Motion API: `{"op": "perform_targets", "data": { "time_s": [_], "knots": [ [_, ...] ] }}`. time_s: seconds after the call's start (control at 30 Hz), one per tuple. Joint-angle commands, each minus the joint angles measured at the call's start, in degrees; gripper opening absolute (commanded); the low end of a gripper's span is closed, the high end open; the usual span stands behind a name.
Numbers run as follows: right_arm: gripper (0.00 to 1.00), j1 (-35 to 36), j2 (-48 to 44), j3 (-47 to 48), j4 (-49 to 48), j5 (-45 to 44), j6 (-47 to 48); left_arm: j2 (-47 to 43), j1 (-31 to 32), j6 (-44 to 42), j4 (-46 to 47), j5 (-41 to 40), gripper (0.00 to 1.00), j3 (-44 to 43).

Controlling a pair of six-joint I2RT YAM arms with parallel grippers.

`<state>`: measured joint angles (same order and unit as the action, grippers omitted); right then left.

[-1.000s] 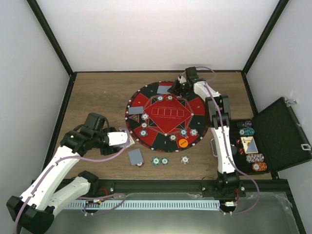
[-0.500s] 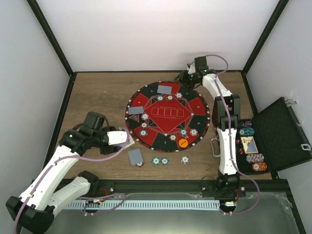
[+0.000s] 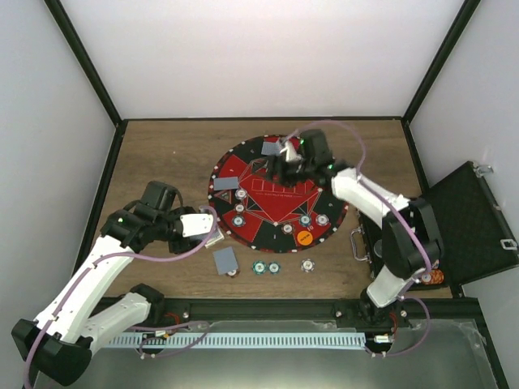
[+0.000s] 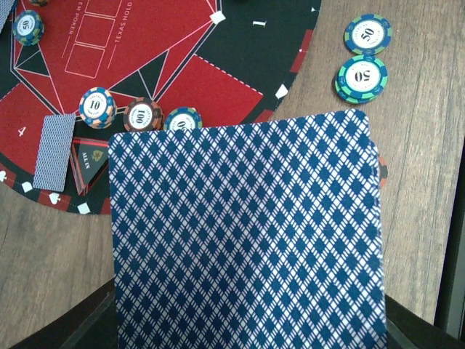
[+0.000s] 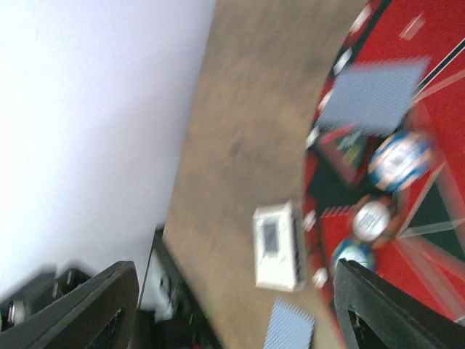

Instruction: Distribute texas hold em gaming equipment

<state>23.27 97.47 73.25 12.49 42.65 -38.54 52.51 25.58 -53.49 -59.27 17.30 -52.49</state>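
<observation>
My left gripper point(image 3: 209, 228) is shut on a deck of blue diamond-backed cards point(image 4: 243, 233) at the round mat's point(image 3: 280, 190) left front edge. The deck fills the lower left wrist view and hides the fingers. My right gripper point(image 3: 281, 160) hovers over the back of the mat, open and holding nothing; its view is blurred. Single cards lie on the mat's left point(image 3: 225, 183), at its back point(image 3: 270, 148) and on the table point(image 3: 225, 259). Chips point(image 3: 239, 207) and an orange disc point(image 3: 304, 238) sit on the mat. Three chips point(image 3: 266, 267) lie in front of it.
An open black case point(image 3: 466, 223) with stacked chips stands at the right, partly behind the right arm. The enclosure's white walls and black frame posts close in the table on three sides.
The right arm left the mat's back edge, pulled toward the back wall, then swung forward and left over the mat while its jaws opened. The left arm with the deck barely moved.
</observation>
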Motion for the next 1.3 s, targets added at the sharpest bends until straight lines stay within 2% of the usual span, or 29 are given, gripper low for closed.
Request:
{"op": "perform_targets", "data": {
  "time_s": [0.0, 0.17, 0.3, 0.63, 1.27],
  "knots": [
    [0.76, 6.5, -8.5, -11.0, -11.9, 3.3, -7.9, -0.1, -0.1, 0.3, 0.9, 2.3, 0.05, -2.1],
    [0.76, 12.5, -15.8, -21.7, -19.5, 1.6, -14.9, 0.4, -0.1, 0.3, 0.7, 3.0, 0.05, -2.7],
    [0.75, 17.5, -17.6, -25.6, -23.4, 1.0, -18.2, 0.5, -0.1, 0.1, 0.8, 3.4, 0.05, -2.5],
    [0.70, 23.7, -11.6, -21.5, -29.1, 3.7, -20.6, 0.6, -0.1, -0.3, 0.6, 3.3, 0.05, -2.5],
    [0.66, 27.9, -2.0, -17.2, -37.7, 7.2, -24.7, 0.7, -0.1, -0.6, 1.0, 3.6, 0.05, -1.7]
  ]
}}
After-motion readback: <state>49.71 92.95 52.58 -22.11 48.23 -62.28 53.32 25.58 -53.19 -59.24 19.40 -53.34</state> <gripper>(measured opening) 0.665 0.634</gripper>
